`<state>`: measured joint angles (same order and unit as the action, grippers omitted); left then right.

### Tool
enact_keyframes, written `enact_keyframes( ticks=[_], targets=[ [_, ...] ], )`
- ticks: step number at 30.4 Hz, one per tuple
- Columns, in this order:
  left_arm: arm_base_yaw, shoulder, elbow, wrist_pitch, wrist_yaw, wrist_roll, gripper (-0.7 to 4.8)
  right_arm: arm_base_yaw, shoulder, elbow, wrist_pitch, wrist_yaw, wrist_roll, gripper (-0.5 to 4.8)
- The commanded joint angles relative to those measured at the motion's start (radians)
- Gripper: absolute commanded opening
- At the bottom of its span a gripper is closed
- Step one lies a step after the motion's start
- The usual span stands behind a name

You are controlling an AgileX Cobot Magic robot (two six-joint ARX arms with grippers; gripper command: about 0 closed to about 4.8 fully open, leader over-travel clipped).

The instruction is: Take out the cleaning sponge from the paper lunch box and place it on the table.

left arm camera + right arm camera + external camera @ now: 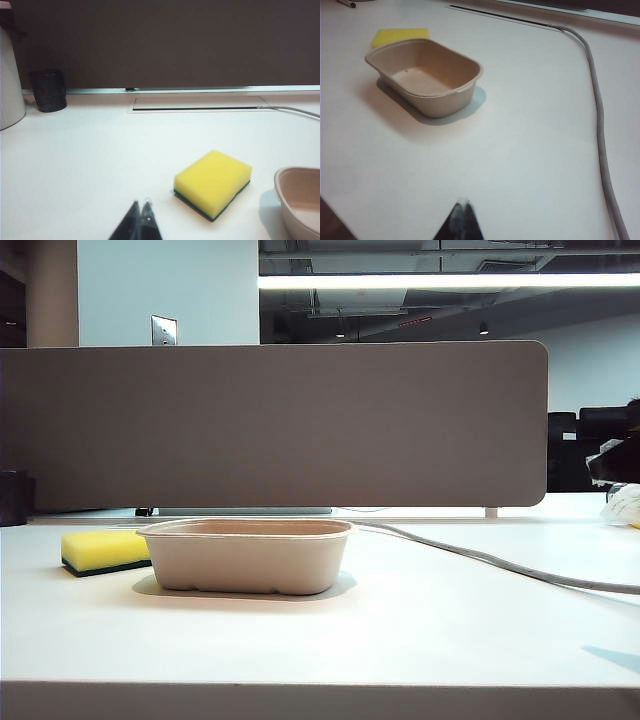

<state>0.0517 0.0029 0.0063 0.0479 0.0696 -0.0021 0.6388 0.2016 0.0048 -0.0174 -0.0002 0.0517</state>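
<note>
Left wrist view | bright yellow foam cleaning sponge with green scouring underside lies on white bench just beside beige pulp lunch box, outside it | likely light, squashy; pinch long sides | left pincer pressed together, empty, near sponge | right pincer pressed together, empty, well apart from box

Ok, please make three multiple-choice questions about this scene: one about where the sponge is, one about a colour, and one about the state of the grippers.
1. Where is the cleaning sponge?
A. Inside the paper lunch box
B. On the table beside the box
C. Held by a gripper

2. What colour is the sponge's thin bottom layer?
A. Dark green
B. Red
C. White

3. How are the two grippers?
A. Both wide open
B. Left shut on the sponge
C. Both shut and holding nothing

Answers:
1. B: the sponge lies on the table next to the paper lunch box, which is empty.
2. A: a dark green edge shows under the yellow foam.
3. C: the left gripper and right gripper both show fingertips together above bare table.
</note>
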Motion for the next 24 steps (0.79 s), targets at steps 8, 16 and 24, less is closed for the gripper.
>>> enact_keyframes(
  ticks=[8,16,24],
  targets=[
    [0.0,0.0,0.001,0.013,-0.013,-0.051,-0.05,0.002,0.0,0.001,0.014,0.001,0.0,-0.05],
    [0.0,0.0,0.001,0.013,-0.013,-0.051,-0.05,0.002,0.0,0.001,0.014,0.001,0.0,-0.05],
    [0.0,0.0,0.001,0.013,-0.013,-0.051,-0.05,0.002,0.0,0.001,0.014,0.001,0.0,-0.05]
  ],
)
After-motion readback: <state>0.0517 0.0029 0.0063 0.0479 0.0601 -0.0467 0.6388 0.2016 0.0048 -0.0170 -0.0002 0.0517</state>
